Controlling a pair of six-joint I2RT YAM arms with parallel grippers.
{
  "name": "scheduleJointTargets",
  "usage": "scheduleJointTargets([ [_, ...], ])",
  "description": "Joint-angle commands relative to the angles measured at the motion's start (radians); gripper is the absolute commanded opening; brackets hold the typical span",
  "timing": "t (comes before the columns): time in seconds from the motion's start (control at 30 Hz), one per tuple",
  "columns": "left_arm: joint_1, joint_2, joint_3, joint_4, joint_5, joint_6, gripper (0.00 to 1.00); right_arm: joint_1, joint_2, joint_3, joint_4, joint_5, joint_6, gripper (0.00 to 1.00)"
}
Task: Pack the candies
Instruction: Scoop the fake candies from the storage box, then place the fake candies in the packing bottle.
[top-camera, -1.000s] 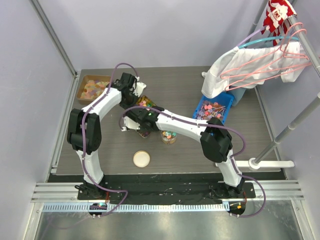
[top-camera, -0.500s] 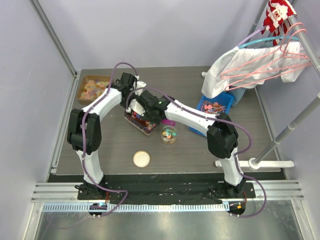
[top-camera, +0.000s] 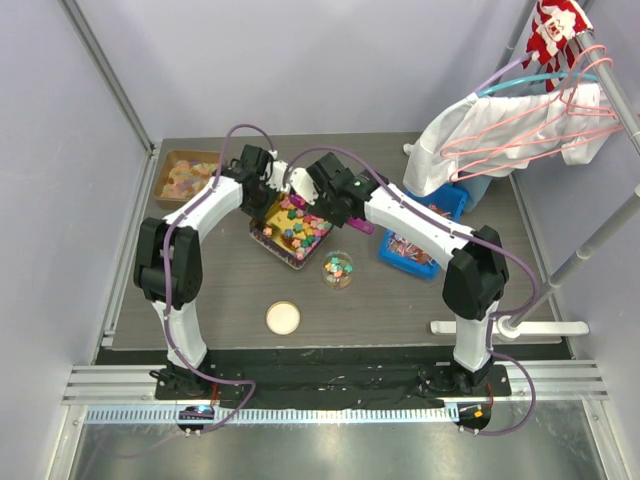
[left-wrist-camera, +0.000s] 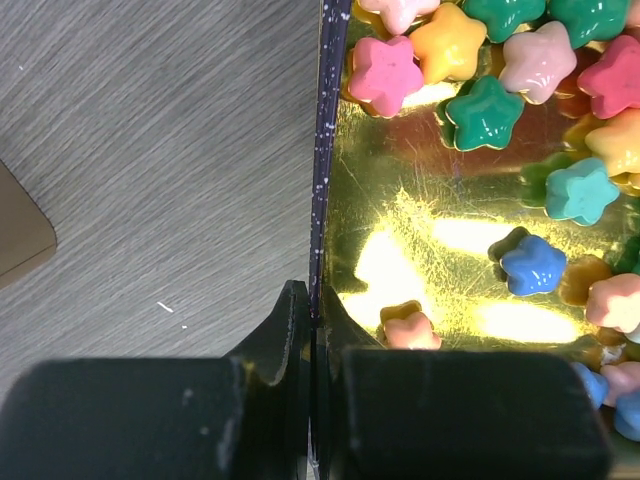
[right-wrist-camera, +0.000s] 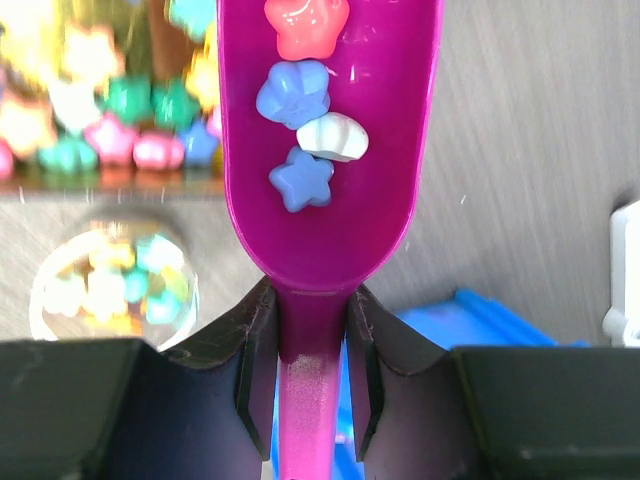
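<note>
While right gripper (right-wrist-camera: 310, 300) clamps scoop (right-wrist-camera: 335, 215), candies (right-wrist-camera: 300, 95) in its bowl, just ahead

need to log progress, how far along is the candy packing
Done: the jar already holds some candies. In hand: the right end effector grips a scoop carrying four candies, while the left end effector clamps the tray wall. Left: many candies lie in the tray, and the lid sits apart on the table.

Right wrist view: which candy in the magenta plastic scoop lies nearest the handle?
The blue star candy; the white shell, rounder blue piece and red star lie farther up.
</note>
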Motion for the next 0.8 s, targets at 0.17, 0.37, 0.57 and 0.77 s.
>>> scheduleJointTargets([
  [0.17,0.08,-0.042,0.023,0.063,0.065,-0.05,0.0,-0.025,-0.199,-0.131,-0.162,-0.026,-0.135,0.01],
  [0.37,0.112,-0.031,0.0,0.102,0.052,-0.041,0.0,-0.025,-0.283,-0.183,-0.329,0.06,-0.258,0.01],
  [0.57,0.135,-0.022,-0.006,0.118,0.051,-0.033,0.0,-0.018,-0.328,-0.287,-0.386,0.166,-0.37,0.01],
  [0.77,0.137,-0.014,-0.02,0.125,0.054,-0.036,0.0,0.014,-0.323,-0.329,-0.408,0.258,-0.422,0.01],
])
